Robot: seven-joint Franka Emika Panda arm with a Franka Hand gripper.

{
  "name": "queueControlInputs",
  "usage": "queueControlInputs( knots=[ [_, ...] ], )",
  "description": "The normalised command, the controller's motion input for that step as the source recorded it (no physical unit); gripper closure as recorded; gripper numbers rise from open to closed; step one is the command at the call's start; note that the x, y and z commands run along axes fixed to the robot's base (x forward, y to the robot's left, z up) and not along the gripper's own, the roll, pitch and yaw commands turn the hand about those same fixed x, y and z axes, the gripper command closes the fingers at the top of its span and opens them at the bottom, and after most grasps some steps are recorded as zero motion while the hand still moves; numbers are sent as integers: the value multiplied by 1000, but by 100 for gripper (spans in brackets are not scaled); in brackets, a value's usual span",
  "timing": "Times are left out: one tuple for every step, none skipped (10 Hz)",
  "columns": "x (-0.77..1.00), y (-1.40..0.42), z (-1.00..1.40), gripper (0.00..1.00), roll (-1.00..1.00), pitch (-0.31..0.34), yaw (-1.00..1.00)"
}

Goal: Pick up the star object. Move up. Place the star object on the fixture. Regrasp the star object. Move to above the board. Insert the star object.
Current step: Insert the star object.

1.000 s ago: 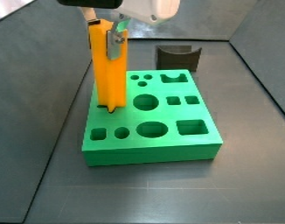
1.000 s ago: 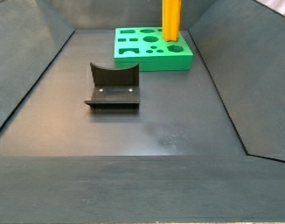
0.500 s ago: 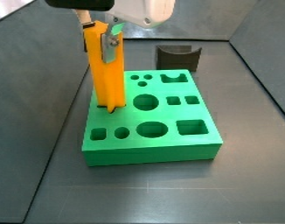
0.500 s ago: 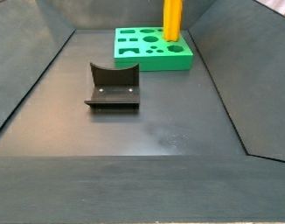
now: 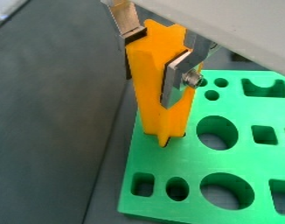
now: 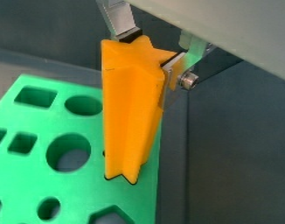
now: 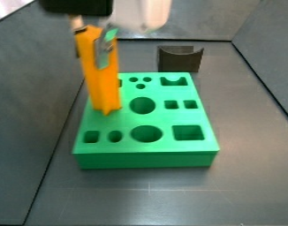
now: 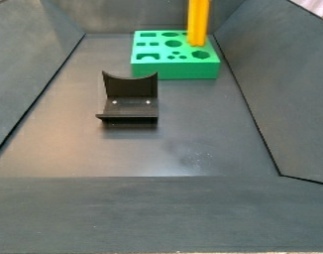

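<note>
My gripper (image 5: 156,59) is clamped on the upper end of the star object (image 5: 156,87), which hangs upright below my fingers (image 6: 174,70) with its lower tip at the star hole near one edge of the board (image 7: 144,132); how deep it sits I cannot tell. The fixture (image 8: 127,97) stands empty, well away from me. If the star's points are twisted against the cut-out, pushing down could jam it, make it slip in my pads, or drag the board sideways.
</note>
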Motion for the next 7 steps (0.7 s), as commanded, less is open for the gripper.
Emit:
queueControlInputs(
  knots=[
    [-303,-246,-34,100,21,0,349],
    [-26,-97,-294,100,-159,64,0],
    [43,0,-257,100,-413,9,-317],
    [234,74,0,100,-500,-4,-343],
    [411,94,0,100,-500,-59,-246],
    [606,234,-29,100,-500,-49,-31],
    [791,337,-391,100,-350,80,0]
  ],
)
